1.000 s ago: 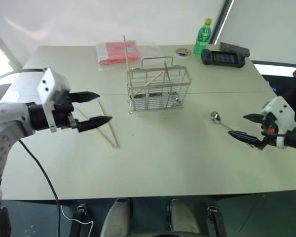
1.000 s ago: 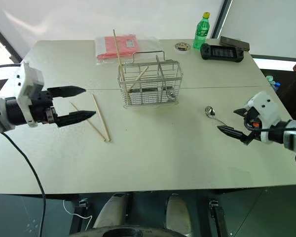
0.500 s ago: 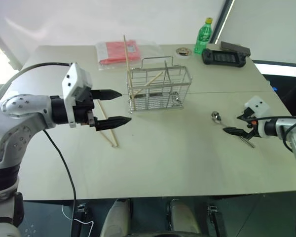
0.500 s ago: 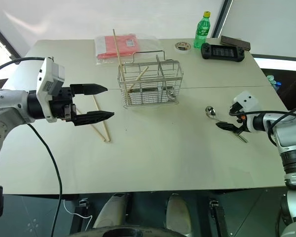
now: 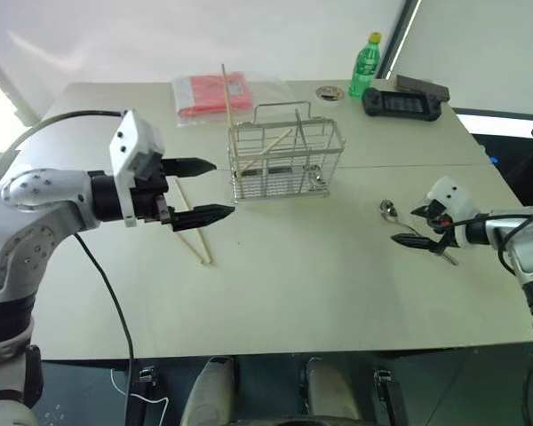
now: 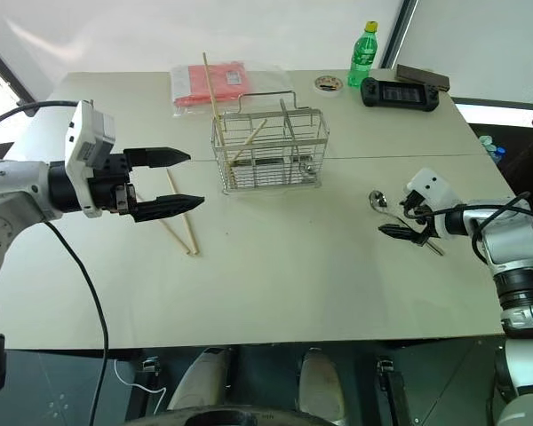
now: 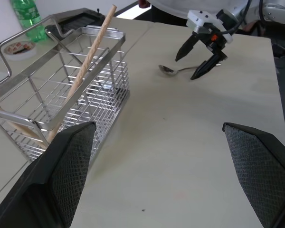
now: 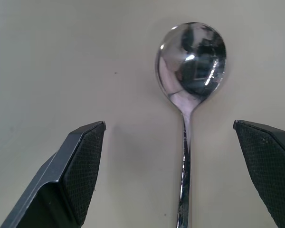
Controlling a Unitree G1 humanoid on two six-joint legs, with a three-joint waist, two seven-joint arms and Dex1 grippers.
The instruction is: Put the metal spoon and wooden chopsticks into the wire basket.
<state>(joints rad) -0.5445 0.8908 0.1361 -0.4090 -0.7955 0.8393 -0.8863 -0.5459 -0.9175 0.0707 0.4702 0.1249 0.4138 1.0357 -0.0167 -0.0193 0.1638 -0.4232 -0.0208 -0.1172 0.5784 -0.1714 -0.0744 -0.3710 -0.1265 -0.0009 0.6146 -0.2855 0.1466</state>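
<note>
Our right gripper (image 6: pixel 401 222), jaws apart, straddles the spoon (image 6: pixel 384 207) at the basket's (image 6: pixel 268 149) four o'clock; left gripper (image 6: pixel 179 180) gapes too.

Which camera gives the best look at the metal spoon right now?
The right wrist view: the metal spoon lies large between the open right tool's fingers. Both eye views show it small on the table; the left wrist view shows it far off, beside that tool.
</note>
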